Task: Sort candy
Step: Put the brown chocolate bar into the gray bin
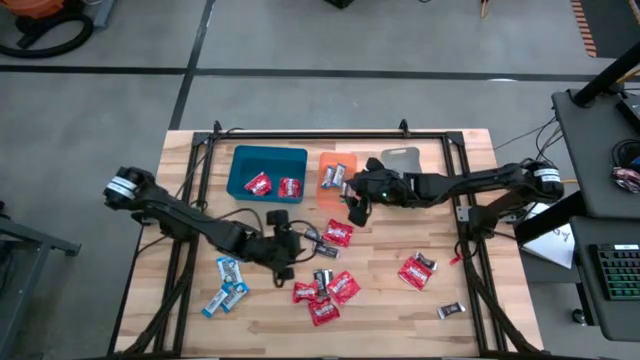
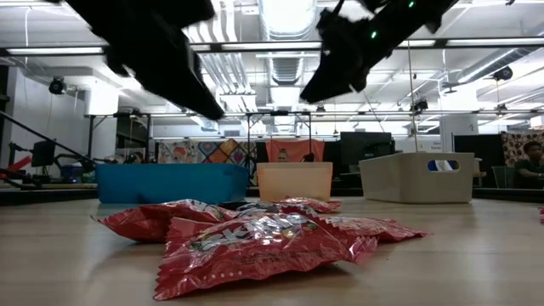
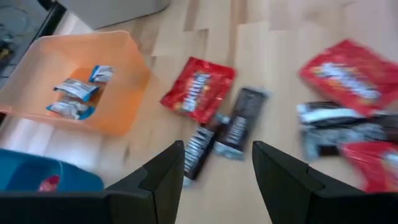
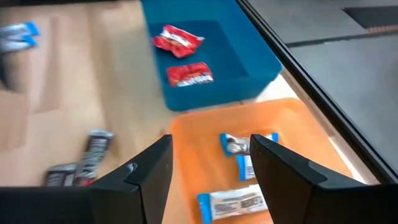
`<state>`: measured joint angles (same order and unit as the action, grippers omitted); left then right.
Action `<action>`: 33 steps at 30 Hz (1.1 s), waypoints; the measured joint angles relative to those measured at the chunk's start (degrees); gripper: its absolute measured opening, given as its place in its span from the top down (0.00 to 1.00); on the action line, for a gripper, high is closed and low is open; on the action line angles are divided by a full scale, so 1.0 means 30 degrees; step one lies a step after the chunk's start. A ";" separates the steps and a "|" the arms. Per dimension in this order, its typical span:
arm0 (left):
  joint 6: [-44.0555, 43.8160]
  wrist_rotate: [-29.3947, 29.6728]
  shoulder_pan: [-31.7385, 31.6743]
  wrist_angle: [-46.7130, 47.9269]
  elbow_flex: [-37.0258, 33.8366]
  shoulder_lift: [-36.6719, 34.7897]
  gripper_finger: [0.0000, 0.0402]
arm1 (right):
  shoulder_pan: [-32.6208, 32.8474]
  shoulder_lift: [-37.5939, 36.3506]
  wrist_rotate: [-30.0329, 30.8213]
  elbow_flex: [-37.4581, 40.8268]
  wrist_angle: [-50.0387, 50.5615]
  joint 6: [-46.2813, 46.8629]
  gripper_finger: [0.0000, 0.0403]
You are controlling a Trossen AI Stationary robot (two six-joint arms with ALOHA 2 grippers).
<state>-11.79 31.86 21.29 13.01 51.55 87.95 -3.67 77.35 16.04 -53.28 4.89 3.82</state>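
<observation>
Right tool: the right tool (image 4: 208, 171) hangs over the orange plastic tray (image 1: 327, 190), fingers parted, empty.
Left tool: the left tool (image 3: 217, 180) sits low over the wooden table (image 1: 400, 310), fingers apart, empty, above dark-wrapped bars (image 3: 239, 121).
Orange tray: blue-and-white wrapped sweets (image 4: 239, 149).
Blue plastic tray (image 1: 245, 160): two shiny red sweets (image 1: 273, 185).
Table: red packets (image 1: 325, 290), blue-and-white sweets (image 1: 228, 285) and dark ones lie loose.

Both arms showing matte black links, white bands near the bases. Green LED glowing on the right wrist. Left pincer (image 3: 214, 180) and right pincer (image 4: 211, 171) fingers showing as dark angular wedges.
</observation>
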 joint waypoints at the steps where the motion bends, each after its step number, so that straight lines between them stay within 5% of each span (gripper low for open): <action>1: 0.0200 -0.0017 -0.0337 -0.0218 0.0000 0.0381 0.57 | 0.0207 -0.0269 -0.0004 0.0000 0.0108 0.0043 0.49; 11: 0.3208 -0.1913 -0.2439 -0.2516 -0.0029 0.3947 0.57 | 0.1576 -0.1656 0.0121 0.0029 0.0840 0.0273 0.49; 25: 0.3267 -0.2997 -0.3633 -0.2841 -0.0044 0.5802 0.58 | 0.1731 -0.1379 0.0157 0.0051 0.1188 0.0786 0.49; 33: 0.3053 -0.3435 -0.3646 -0.2804 -0.0051 0.5871 0.70 | 0.1749 -0.1365 0.0165 0.0051 0.1160 0.0899 0.49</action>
<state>-2.63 21.55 10.36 4.60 51.40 105.56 1.57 73.25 16.54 -53.12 8.37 6.51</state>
